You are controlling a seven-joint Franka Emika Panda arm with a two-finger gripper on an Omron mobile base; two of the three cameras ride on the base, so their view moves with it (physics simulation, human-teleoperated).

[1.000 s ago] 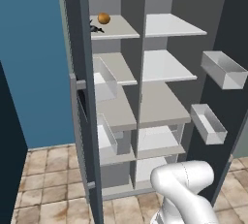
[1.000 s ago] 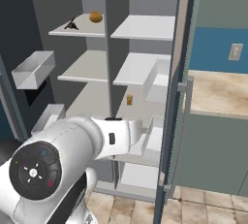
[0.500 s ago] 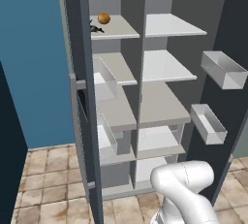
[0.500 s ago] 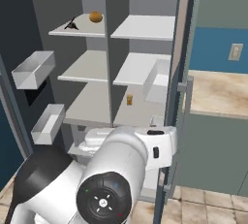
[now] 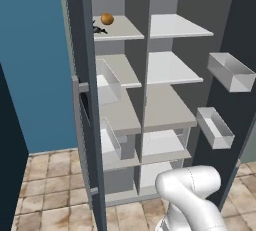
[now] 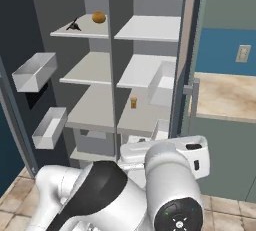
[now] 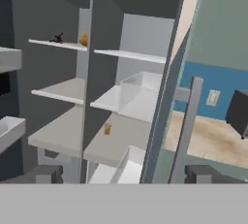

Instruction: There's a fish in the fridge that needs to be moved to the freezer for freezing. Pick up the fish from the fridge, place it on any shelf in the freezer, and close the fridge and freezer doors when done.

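The fish (image 5: 99,29) (image 6: 75,24) (image 7: 58,38), small and dark, lies on the top shelf (image 5: 122,31) of the left half of the tall dark grey two-door unit. Both doors stand open: the left door (image 5: 85,125) is seen edge-on, and the right door (image 6: 186,50) swings out to the right. From these angles I cannot tell which half is the fridge and which the freezer. My gripper (image 7: 123,177) hangs low in front of the unit, well below and right of the fish. It is open, with its fingertips (image 7: 41,174) wide apart and nothing between them.
An orange ball (image 5: 106,19) (image 6: 98,17) sits right beside the fish. A small orange bottle (image 6: 133,102) (image 7: 107,128) stands on a middle shelf of the right half. White bins (image 5: 231,71) (image 6: 35,71) jut from both doors. A beige counter (image 6: 225,95) lies to the right.
My arm has swung across the bottom of the right base view, its elbow now filling the lower middle. Fish, ball and doors have not moved. The jaws stay open.
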